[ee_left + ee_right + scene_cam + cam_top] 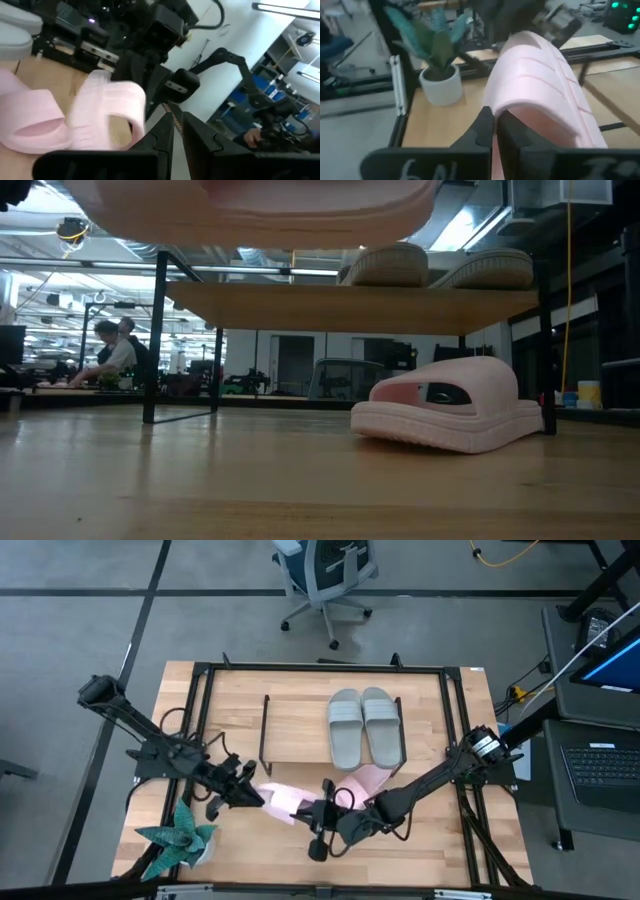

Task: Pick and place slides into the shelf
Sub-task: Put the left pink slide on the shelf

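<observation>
Two grey-green slides (365, 727) lie side by side on the shelf's wooden board (295, 725); the low view shows them on top of the board (430, 268). One pale pink slide (450, 415) rests sole-down on the table by the shelf's near edge (368, 778). The other pink slide (285, 802) is lifted clear between my two grippers and shows at the top of the low view (250, 205). My right gripper (318, 812) is shut on it. My left gripper (255, 795) is shut at its other end, fingers (165, 135) right beside the strap (107, 115). My right gripper pinches an edge of the lifted pink slide beside its ridged strap (520, 100) between its two fingers; pink shows in the gap between them. It comes at the slide about level from the table's right. The slide is clear of the table. My left gripper: I cannot tell whether it touches the slide.
A teal star-shaped plant in a white pot (180, 838) stands at the table's near left corner, close to the left arm, and shows in the right wrist view (437, 75). Black frame rails (460, 740) border the table. People sit far off in the room (115, 350).
</observation>
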Controlling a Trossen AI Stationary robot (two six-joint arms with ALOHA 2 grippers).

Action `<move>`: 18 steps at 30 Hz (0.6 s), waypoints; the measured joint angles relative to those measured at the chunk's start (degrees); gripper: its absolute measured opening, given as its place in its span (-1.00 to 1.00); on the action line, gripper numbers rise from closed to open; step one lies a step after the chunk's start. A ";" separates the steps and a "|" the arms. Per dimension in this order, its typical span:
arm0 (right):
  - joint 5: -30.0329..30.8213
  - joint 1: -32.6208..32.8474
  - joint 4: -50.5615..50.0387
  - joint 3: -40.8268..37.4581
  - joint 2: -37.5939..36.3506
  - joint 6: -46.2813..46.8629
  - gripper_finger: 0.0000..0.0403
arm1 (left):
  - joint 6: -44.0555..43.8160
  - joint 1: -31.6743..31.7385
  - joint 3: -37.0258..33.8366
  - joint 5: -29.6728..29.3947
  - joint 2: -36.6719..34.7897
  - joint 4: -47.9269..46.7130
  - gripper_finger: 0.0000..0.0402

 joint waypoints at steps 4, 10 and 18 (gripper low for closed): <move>0.02 0.81 -5.08 3.35 0.00 -1.14 -0.95 | 2.19 -1.40 -0.04 -0.31 -2.06 0.22 -0.85; 0.13 1.23 -13.84 7.88 -0.02 -3.77 -0.95 | 5.09 -2.63 -0.06 -0.47 -5.05 -0.13 -0.85; -0.37 1.23 -35.59 18.12 -0.08 -4.47 -0.95 | 12.88 -4.24 -0.08 -0.59 -6.86 -0.73 -0.84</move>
